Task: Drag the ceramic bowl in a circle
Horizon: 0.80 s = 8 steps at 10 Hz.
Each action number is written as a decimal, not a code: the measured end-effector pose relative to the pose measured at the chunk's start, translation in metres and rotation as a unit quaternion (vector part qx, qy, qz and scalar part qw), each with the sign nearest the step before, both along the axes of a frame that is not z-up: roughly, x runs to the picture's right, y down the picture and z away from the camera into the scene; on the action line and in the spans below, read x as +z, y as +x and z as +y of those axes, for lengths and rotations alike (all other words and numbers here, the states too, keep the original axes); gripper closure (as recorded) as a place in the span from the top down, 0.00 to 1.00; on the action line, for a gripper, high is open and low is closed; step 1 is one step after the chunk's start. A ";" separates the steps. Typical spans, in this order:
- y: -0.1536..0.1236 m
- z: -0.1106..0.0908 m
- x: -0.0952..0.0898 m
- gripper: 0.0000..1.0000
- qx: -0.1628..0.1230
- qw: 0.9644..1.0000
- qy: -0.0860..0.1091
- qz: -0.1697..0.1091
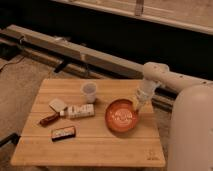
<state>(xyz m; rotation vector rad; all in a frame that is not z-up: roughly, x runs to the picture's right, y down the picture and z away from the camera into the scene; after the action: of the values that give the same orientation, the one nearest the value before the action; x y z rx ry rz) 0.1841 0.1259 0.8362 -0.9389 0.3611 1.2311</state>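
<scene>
The ceramic bowl is a round, shallow orange-red glossy bowl on the right half of the wooden table. My gripper hangs from the white arm that reaches in from the right. It points down at the bowl's right rim and touches it there. The small translucent plastic cup stands upright to the left and behind the bowl, apart from it.
On the table's left lie a white packet, a long white box, a reddish-brown bar and a dark flat packet. The robot's white body fills the right edge. A metal rail runs behind the table.
</scene>
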 end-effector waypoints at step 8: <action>-0.046 0.003 0.001 0.80 -0.073 0.995 0.063 -0.006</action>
<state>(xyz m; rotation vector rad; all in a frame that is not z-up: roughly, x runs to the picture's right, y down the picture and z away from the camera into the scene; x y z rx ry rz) 0.1384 0.1286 0.8367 -0.7981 0.3320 1.1009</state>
